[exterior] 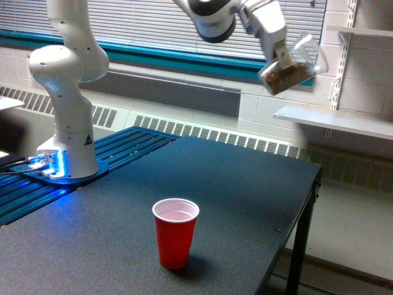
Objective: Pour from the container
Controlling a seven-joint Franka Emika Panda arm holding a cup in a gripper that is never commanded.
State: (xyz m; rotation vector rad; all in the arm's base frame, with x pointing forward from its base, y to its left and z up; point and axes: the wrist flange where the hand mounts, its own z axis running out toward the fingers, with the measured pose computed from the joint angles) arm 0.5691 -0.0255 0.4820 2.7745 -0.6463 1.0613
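The clear plastic cup (290, 63) is being held clamped in the gripper (279, 55), high above the table (245, 184) toward the exterior view's right, tilted with brown pieces resting against its lower end. The red cup (175, 232) is standing upright on the table, well apart and below. No pieces are being seen falling. Pouring is judged not yet begun; positioning over the red cup and tipping are remaining.

No text or number is readable; only a small warning triangle on the arm's base (86, 139).
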